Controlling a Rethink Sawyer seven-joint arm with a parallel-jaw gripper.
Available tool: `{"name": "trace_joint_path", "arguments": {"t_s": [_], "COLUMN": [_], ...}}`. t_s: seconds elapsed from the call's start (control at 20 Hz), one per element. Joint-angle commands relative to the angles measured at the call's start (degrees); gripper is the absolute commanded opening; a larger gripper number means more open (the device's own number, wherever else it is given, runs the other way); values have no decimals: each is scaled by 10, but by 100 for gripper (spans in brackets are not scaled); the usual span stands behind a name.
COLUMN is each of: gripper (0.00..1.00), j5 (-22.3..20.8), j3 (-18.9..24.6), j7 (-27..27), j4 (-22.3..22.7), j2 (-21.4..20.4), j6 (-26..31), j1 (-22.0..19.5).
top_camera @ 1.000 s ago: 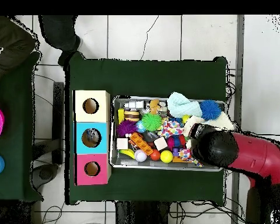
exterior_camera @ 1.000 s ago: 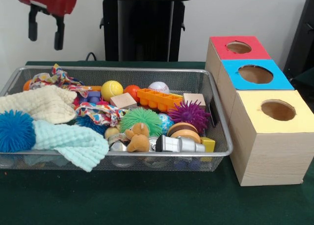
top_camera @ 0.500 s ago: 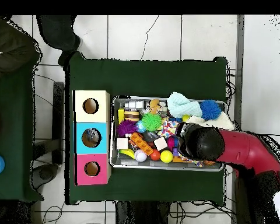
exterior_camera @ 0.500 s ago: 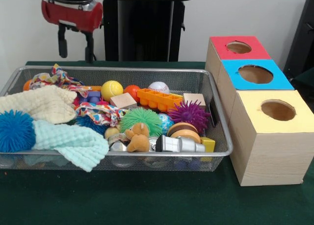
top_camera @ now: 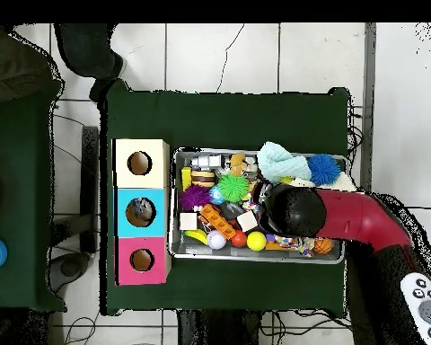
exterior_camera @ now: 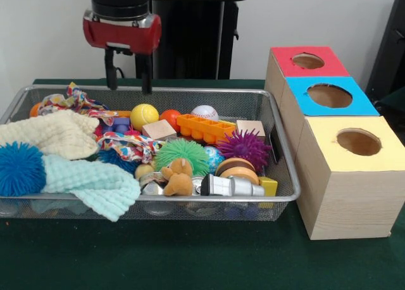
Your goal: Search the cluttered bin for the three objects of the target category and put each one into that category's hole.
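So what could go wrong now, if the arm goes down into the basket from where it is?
The open tool hangs over the far side of the basket, near the yellow ball and the colourful cloth. Its fingers may catch the cloth and drag other toys. The ball may roll away. The toys lie packed, so it may grab two.

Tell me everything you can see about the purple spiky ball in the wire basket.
The purple spiky ball looks like soft rubber, round and covered all over in thin floppy spines. It sits in the silver wire-mesh bin, toward the end nearest the boxes, resting on other toys. The orange plastic block lies just behind it, the green spiky ball beside it, and a brown round wooden piece in front. Nothing grips it.
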Motion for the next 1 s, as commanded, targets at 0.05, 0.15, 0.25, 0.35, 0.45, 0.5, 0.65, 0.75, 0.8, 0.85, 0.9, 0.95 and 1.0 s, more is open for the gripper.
{"name": "trace_joint_path", "arguments": {"t_s": [0.05, 0.15, 0.25, 0.35, 0.45, 0.5, 0.65, 0.75, 0.8, 0.85, 0.9, 0.95, 1.0], "gripper": [100, 100, 100, 100, 100, 100, 100, 100, 100, 100, 100, 100, 100], "j5": [-6, -10, -14, -20, -25, -29, -40, -44, -47, -50, -52, -56, -58], "j3": [71, 70, 73, 75, 79, 79, 81, 82, 81, 81, 78, 80, 82], "j7": [-65, -55, -53, -50, -51, -52, -60, -60, -60, -59, -56, -58, -61], "j4": [62, 65, 63, 59, 49, 46, 39, 38, 36, 35, 33, 28, 24], "j2": [39, 38, 41, 49, 67, 73, 88, 92, 92, 92, 94, 100, 105], "j6": [-36, -37, -38, -43, -51, -55, -65, -69, -70, -71, -72, -75, -75], "j1": [-10, -5, -1, 0, 0, -1, -4, -5, -5, -5, -5, -6, -8]}}
